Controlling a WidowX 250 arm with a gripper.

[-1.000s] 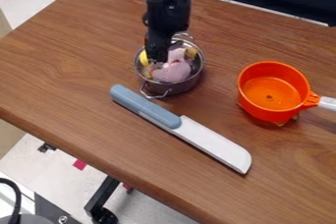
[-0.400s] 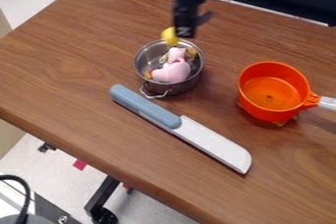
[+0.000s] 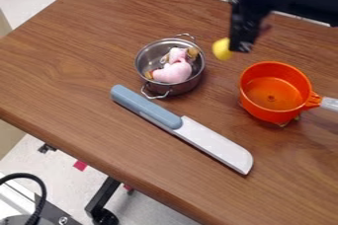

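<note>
Yellow object (image 3: 222,49) aloft in the gripper (image 3: 241,45), between two pots

We find the black gripper blurred near the tabletop's far edge, grasping the yellow object at its tips; the object's exact shape we cannot make out. The orange pot's pale handle (image 3: 329,103) is cut off at the right. Something small (greenish yellow, as far as we can tell) (image 3: 292,121) peeks from under that pot, mostly hidden.

Containers: the metal pot (image 3: 173,90), two wire handles, holds a pink piece (image 3: 173,72) with brownish bits (image 3: 192,52) beside it. The orange pot (image 3: 274,90), to its right, shows a bare inside.

Surface: brown wooden tabletop (image 3: 72,66). A toy knife (image 3: 212,142), blue-grey handle, white blade, lies slantwise toward the near edge. Below, we note pale floor (image 3: 155,208), a black wheeled leg (image 3: 102,200) and a dark cable (image 3: 42,197).
</note>
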